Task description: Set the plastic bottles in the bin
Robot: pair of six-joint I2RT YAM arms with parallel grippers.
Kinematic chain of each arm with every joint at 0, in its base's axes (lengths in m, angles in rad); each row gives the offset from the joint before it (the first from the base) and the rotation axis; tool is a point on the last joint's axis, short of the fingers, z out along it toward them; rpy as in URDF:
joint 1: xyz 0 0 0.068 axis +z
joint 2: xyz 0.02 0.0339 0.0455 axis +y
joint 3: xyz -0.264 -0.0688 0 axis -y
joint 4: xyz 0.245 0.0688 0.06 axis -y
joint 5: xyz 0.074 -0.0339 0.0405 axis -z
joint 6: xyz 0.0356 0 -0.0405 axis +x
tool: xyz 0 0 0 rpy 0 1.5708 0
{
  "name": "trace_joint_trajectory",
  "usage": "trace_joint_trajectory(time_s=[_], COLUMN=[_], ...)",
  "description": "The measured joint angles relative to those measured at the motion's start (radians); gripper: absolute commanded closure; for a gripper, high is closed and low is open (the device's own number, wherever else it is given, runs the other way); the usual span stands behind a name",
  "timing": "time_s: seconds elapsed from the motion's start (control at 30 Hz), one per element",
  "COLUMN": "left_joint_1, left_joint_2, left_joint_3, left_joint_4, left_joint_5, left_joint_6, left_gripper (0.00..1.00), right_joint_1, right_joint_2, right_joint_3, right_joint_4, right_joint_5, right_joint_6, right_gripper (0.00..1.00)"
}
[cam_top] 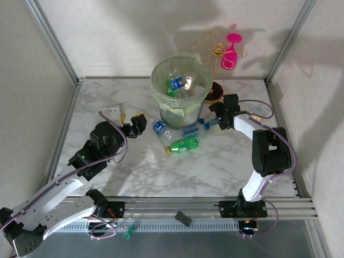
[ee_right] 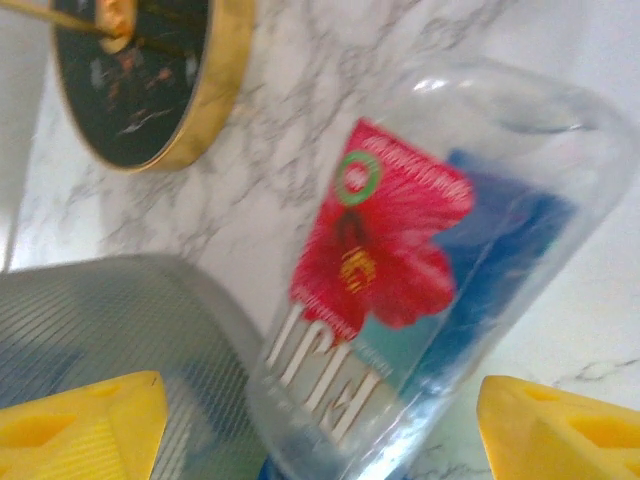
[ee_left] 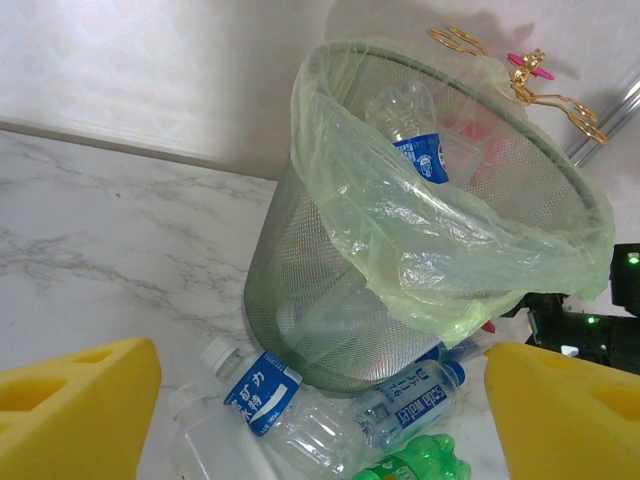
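Observation:
The bin [cam_top: 180, 88], a mesh basket with a pale green liner, stands at the middle back and holds several plastic bottles [cam_top: 176, 83]. At its foot lie a clear blue-labelled bottle [ee_left: 262, 395], another clear one [ee_left: 420, 395] and a green bottle [cam_top: 183, 144]. My left gripper [cam_top: 137, 124] is open to the left of this pile, yellow pads wide apart, and faces it [ee_left: 320, 365]. My right gripper [cam_top: 217, 114] is open at the bin's right side. A clear bottle with a red flower label [ee_right: 400, 260] lies between its fingers [ee_right: 80, 425]; no pad touches it.
A gold wire stand [cam_top: 212, 51] on a black, gold-rimmed base [ee_right: 150, 80] stands just behind the right gripper. A pink glass [cam_top: 231, 51] hangs on it. Metal frame posts and walls close in the table.

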Motion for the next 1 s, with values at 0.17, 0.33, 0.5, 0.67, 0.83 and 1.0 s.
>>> trace_joint_trajectory(time_s=[0.17,0.33,0.5,0.67,0.83,1.0], left_joint_1=[0.000,0.000,0.000,0.000,0.000,0.000], left_joint_2=[0.000,0.000,0.000,0.000,0.000,0.000], left_joint_3=[0.000,0.000,0.000,0.000,0.000,0.000], left_joint_4=[0.000,0.000,0.000,0.000,0.000,0.000], left_joint_5=[0.000,0.000,0.000,0.000,-0.001,-0.002], left_joint_6=[0.000,0.000,0.000,0.003,0.005,0.007], left_gripper=[0.16,0.16,0.16,0.16,0.16,0.16], right_joint_1=[-0.006,-0.025,-0.032,-0.032,-0.033,-0.034], right_joint_2=[0.042,0.079,0.123,0.146,0.155,0.151], right_joint_3=[0.033,0.064,0.100,0.106,0.109,0.102], right_joint_4=[-0.051,-0.085,-0.090,-0.088,-0.074,-0.067], right_joint_5=[0.064,0.077,0.075,0.048,0.040,0.048], right_joint_6=[0.050,0.065,0.066,0.066,0.071,0.078], right_gripper=[0.20,0.16,0.14,0.16,0.31,0.44])
